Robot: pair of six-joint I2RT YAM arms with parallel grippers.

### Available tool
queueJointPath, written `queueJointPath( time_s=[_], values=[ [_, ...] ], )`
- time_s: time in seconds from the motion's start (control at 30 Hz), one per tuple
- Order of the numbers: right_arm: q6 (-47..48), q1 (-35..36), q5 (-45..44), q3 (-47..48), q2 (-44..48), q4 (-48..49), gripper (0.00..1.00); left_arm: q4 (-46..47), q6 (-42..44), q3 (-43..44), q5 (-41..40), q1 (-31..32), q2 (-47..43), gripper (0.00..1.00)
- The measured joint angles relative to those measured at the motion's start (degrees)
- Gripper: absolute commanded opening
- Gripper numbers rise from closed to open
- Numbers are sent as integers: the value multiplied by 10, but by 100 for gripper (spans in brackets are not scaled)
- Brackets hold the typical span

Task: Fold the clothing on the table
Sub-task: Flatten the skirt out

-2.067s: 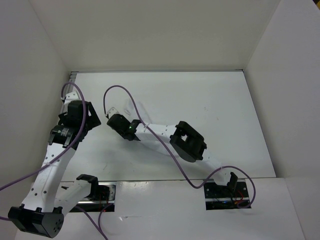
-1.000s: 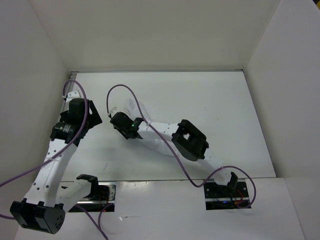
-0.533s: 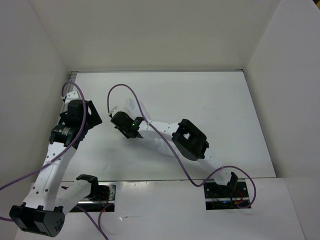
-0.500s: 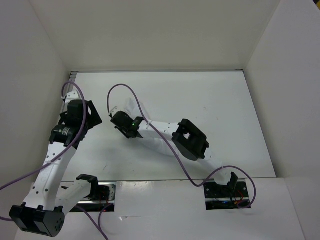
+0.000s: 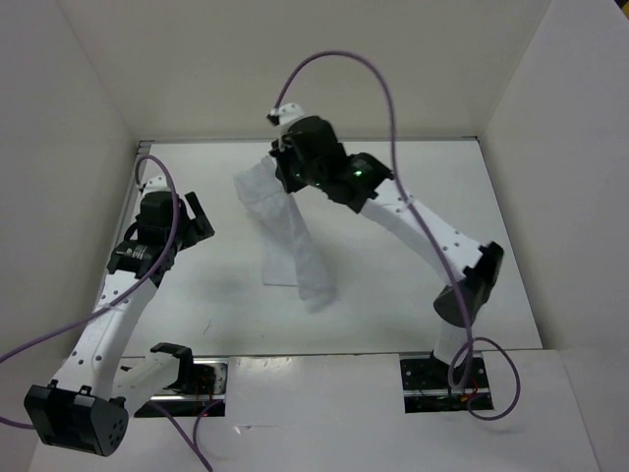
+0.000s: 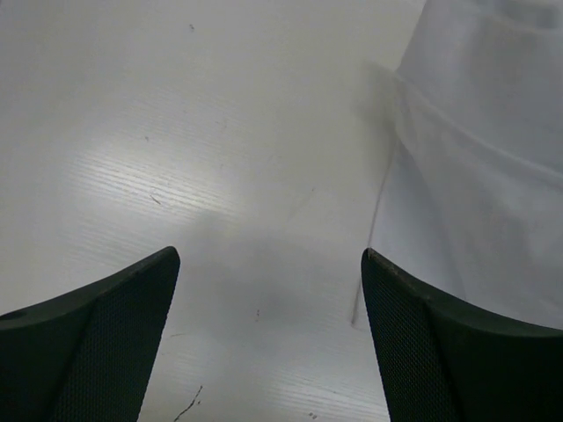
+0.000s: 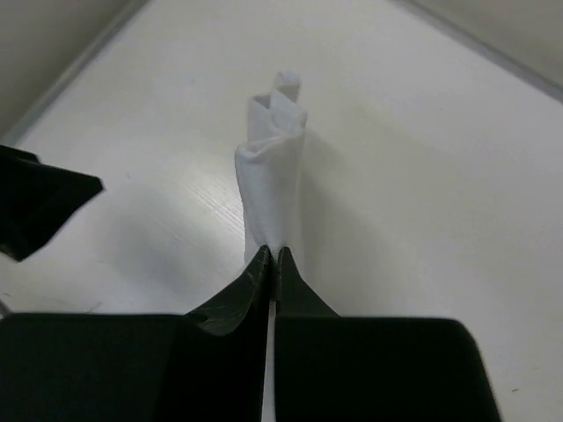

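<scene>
The white clothing point(image 5: 290, 241) hangs in a long wrinkled strip from my right gripper point(image 5: 282, 165), which is raised high over the back of the table point(image 5: 442, 206). Its lower end point(image 5: 319, 293) reaches down near the tabletop. In the right wrist view the jaws are pressed together on the top of the clothing point(image 7: 273, 167), right gripper point(image 7: 271, 255). My left gripper point(image 5: 200, 218) stands open to the left of the hanging cloth, not touching it. In the left wrist view, the left gripper point(image 6: 268, 259) has bare table between its fingers and the clothing point(image 6: 479, 167) at the right.
Upright white walls point(image 5: 69, 118) close in the table on the left, back and right. The right arm's purple cable point(image 5: 378, 84) arcs high above the back wall. The left arm's cable point(image 5: 162, 177) loops near the left wall.
The right gripper has shut on the clothing and the right arm has swung up and toward the back, lifting the cloth off the table. The left gripper moved slightly toward the back.
</scene>
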State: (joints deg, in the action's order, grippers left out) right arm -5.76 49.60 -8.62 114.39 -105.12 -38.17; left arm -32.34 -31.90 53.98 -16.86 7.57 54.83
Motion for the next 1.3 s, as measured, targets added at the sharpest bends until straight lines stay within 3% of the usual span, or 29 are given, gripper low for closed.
queueJointPath(
  time_s=[0.17,0.6,0.73,0.93,1.03,1.13,1.3],
  values=[
    [-20,-20,45,-2,84,-1,0,40,4,0,42,0,12,91],
    [-43,-20,171,-64,93,-27,0,144,6,2,137,0,42,91],
    [-45,-20,207,-74,123,-35,0,148,6,17,140,0,46,92],
    [-72,-23,215,-79,238,-32,0,148,6,40,119,0,45,92],
    [-89,-54,225,-106,291,-11,0,148,4,40,112,0,45,92],
    [-105,-128,242,-163,308,28,0,148,2,40,109,0,45,92],
    [-115,-229,235,-247,205,80,0,151,-3,37,118,0,45,92]
  ],
)
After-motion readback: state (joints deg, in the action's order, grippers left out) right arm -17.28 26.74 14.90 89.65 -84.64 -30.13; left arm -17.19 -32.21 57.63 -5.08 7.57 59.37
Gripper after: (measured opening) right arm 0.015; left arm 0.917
